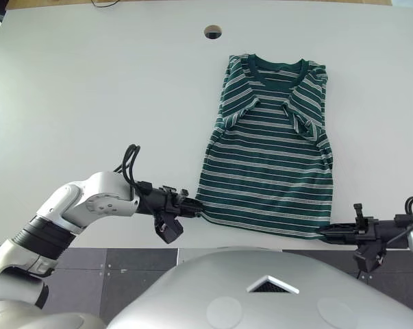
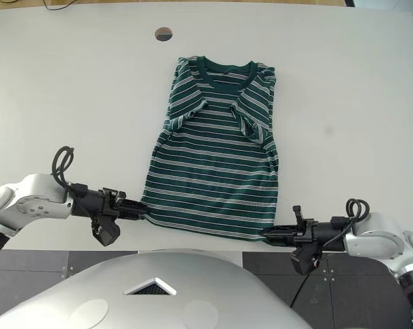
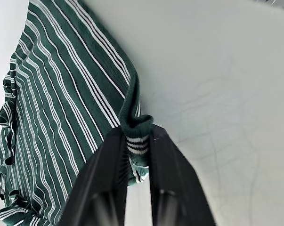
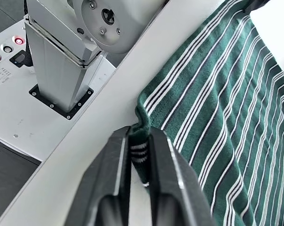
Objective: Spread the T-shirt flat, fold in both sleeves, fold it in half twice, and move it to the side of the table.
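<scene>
Pinching the T-shirt (image 1: 271, 157) at its 7 o'clock corner, the left gripper (image 1: 194, 205) is clamping striped fabric between closed fingers, as the left wrist view is showing plainly. The garment is lying flat on the white table (image 1: 90, 103), right of its middle, with the collar (image 1: 278, 68) pointing to 12 o'clock and the hem (image 1: 261, 223) running along the near edge at 6 o'clock. Both sleeves (image 1: 242, 113) are sitting folded inward across the chest, so spreading and sleeve folding are looking done. At the shirt's 5 o'clock corner the right gripper (image 1: 324, 236) is likewise squeezing cloth. I am judging that the first halving is only starting: the hem is lying far from the collar, and both halvings and the move to the table's side are remaining.
</scene>
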You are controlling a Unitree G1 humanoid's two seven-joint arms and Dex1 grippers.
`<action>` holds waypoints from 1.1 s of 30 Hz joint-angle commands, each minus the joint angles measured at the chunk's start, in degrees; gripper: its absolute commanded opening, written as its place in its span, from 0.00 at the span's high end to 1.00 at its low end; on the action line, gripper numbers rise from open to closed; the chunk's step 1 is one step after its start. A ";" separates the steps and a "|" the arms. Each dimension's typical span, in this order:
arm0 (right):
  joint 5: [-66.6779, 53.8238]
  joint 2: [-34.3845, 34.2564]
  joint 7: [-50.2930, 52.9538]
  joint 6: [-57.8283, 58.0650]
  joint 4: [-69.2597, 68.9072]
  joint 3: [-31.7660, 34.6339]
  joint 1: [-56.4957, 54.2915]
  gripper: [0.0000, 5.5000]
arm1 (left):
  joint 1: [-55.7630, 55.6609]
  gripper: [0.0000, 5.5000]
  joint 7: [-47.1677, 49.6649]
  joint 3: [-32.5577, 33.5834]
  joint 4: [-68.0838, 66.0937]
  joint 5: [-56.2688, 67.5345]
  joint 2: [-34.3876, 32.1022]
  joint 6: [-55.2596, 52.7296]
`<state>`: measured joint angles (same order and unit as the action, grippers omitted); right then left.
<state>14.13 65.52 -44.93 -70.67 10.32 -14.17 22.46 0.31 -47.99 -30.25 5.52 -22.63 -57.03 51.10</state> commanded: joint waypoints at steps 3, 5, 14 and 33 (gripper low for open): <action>4.25 1.16 -1.51 5.42 -0.31 -2.42 -0.07 0.98 | 1.14 0.98 0.90 -0.02 -2.18 -4.60 0.37 0.26; 3.75 1.54 -1.49 5.89 -1.08 -2.74 -0.03 0.98 | 1.32 0.98 1.24 -0.21 -2.19 -4.80 0.52 0.47; -50.11 17.90 -12.70 41.49 -28.39 -5.47 8.10 0.98 | 9.03 0.98 -12.51 4.35 17.79 41.11 -11.24 -43.92; -66.48 -3.75 -21.36 68.56 -27.89 18.79 -5.38 0.98 | -0.35 0.98 -6.67 20.16 16.70 65.90 0.72 -64.00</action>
<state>-55.70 66.56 -70.06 -2.90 -20.29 5.60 23.79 8.34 -60.41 -11.28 28.59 45.67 -63.33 -11.84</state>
